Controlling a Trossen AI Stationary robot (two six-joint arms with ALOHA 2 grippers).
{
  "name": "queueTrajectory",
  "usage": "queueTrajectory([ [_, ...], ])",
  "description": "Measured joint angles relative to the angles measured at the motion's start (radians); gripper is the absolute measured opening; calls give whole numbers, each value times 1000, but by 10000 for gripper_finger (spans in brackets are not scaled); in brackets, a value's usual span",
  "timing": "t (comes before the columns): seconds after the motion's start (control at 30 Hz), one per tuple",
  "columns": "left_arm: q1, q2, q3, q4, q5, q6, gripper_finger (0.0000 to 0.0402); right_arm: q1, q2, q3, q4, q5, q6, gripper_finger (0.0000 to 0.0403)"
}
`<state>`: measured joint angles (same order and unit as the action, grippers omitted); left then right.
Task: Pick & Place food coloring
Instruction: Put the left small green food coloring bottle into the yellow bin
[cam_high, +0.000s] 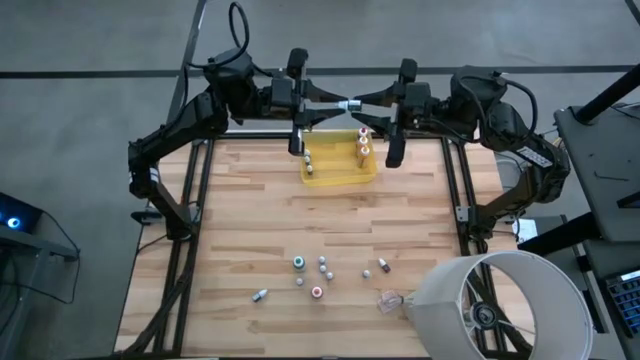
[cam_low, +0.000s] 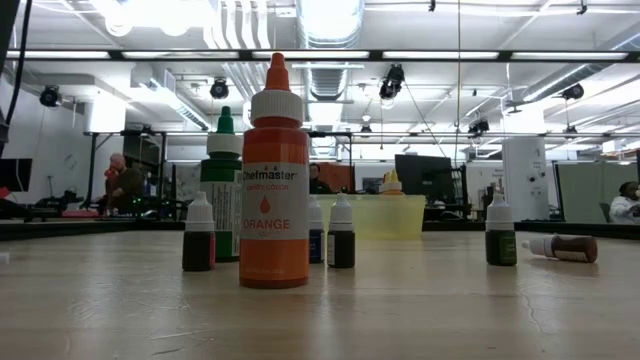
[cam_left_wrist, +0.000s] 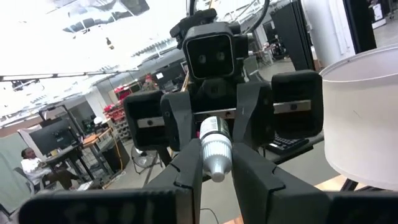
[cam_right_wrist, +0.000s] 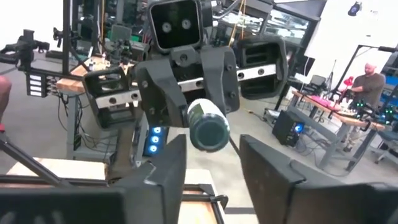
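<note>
Left gripper (cam_high: 338, 103) of mine clenches the food coloring bottle (cam_left_wrist: 216, 152) by its cap end, high above the tabletop's far edge, while my right gripper (cam_high: 360, 103) gapes around its base, so a careless handover could drop it outside the yellow tray (cam_high: 340, 181).

both arms reach inward above the far edge of the bench, wrists level, tips nearly meeting. the left pincer (cam_high: 341, 102) is clamped on a small bottle (cam_left_wrist: 216, 148). the right pincer (cam_high: 357, 103) faces it, its fingers (cam_right_wrist: 163, 175) spread either side of that bottle.
</note>
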<state>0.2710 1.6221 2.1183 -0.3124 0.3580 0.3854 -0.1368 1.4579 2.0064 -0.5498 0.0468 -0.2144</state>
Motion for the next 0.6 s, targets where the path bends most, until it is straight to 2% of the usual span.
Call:
queueTrajectory([
  [0.17, 0, -2, 0, -9, -3, -5, 51, 0, -15, 0, 6, 1, 3, 180],
  [0.27, 1, -4, 0, -28, -41, -5, 51, 0, -36, 0, 6, 15, -2, 194],
  [0.43, 10, -4, 0, -74, -111, -27, 51, 1, -83, 28, -16, 112, 2, 197],
  [0.6, 41, -4, 0, -110, -154, -77, 51, 0, -130, 67, -88, 167, 75, 191],
])
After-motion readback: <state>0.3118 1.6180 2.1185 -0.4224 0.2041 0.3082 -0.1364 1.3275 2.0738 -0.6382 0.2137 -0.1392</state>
